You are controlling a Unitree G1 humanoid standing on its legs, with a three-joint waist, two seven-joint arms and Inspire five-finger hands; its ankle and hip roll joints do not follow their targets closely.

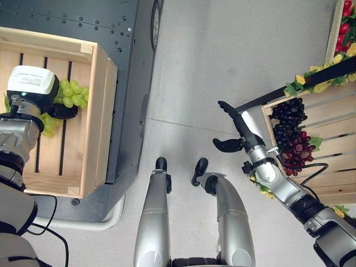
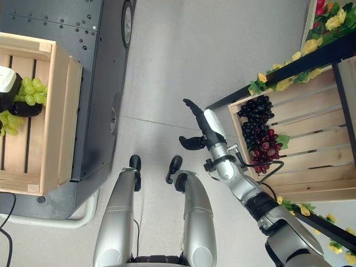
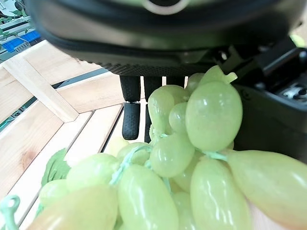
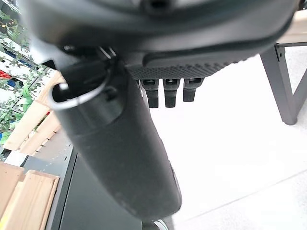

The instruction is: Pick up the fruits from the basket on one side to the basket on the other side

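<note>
Left hand: the left hand (image 1: 62,110) is low inside the left crate (image 1: 94,119), its dark fingers (image 3: 131,117) reaching past the green grapes (image 1: 73,93); whether they clasp the bunch cannot be told.
Green grapes: the bunch lies against the palm in the left wrist view (filling most of it), over the crate's slatted bottom; part of the same bunch (image 1: 49,122) shows just beside the hand.
Right hand: the right hand (image 1: 236,129) hangs over the grey floor (image 1: 222,55), fingers straight, thumb out to the side, holding nothing.
Right crate: the right crate (image 1: 328,117) holds dark grapes (image 1: 288,119) with red grapes (image 1: 296,154) touching them below, near the right wrist.
</note>
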